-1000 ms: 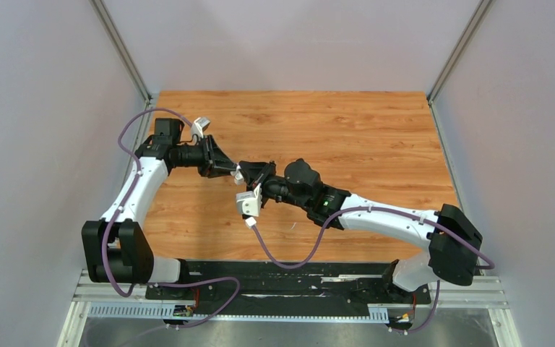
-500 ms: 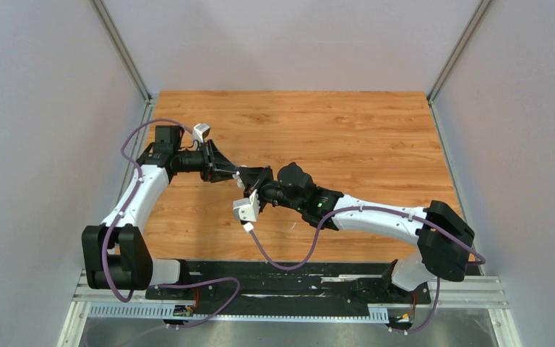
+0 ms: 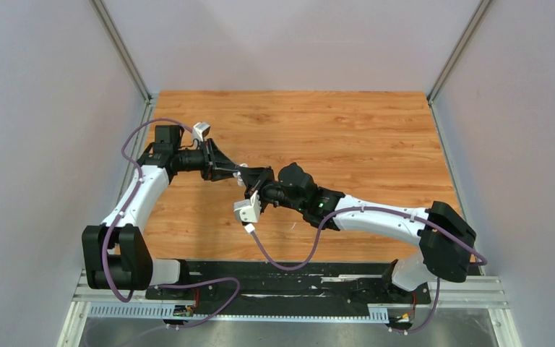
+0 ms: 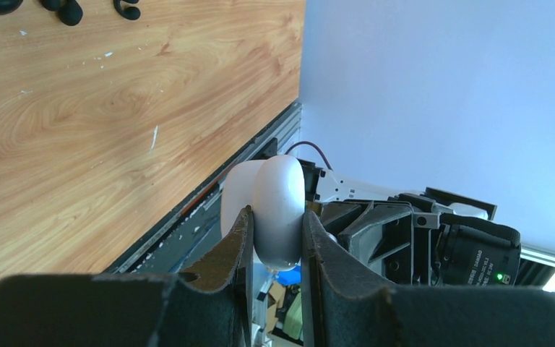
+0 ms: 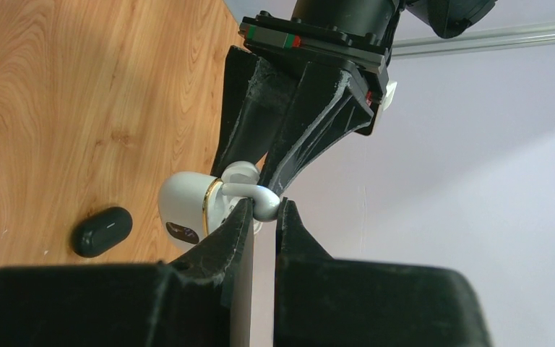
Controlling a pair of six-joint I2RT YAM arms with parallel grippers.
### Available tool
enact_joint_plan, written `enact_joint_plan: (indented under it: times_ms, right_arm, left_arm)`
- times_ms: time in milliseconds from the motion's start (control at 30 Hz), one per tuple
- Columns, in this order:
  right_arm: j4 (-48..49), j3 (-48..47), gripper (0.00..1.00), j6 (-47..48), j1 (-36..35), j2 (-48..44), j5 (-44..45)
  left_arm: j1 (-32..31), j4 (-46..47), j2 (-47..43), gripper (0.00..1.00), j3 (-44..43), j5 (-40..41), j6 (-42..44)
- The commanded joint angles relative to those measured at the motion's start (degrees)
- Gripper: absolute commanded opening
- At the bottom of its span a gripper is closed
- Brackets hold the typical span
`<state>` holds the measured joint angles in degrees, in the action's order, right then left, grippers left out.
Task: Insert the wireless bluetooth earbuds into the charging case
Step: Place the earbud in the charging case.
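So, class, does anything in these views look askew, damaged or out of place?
Nothing looks damaged or spilled. The open white charging case is gripped by the left fingers, and the right fingers pinch a white earbud at its opening. A black case lies flat on the table.

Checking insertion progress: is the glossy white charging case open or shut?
Open: the right wrist view shows the glossy white charging case with its gold rim exposed between separated halves.
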<state>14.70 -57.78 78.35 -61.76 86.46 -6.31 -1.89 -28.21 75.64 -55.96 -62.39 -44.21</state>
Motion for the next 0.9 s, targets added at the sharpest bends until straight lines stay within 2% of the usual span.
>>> enact_joint_plan:
  times_ms: [0, 567, 867]
  right_arm:
    - [-2.3, 1.1, 0.00, 0.3, -0.3, -2.8, -0.3]
    - [-4.4, 0.3, 0.00, -0.3, -1.0, -2.0, -0.9]
    - [-8.1, -4.3, 0.00, -6.8, -1.6, 0.8, 3.7]
  left_arm:
    - [-0.1, 2.7, -1.4, 0.00, 0.2, -2.4, -1.3]
    - [-0.1, 3.1, -2.5, 0.00, 1.1, -3.2, -1.5]
    - [-0.1, 5.4, -3.2, 0.00, 2.7, -3.4, -3.7]
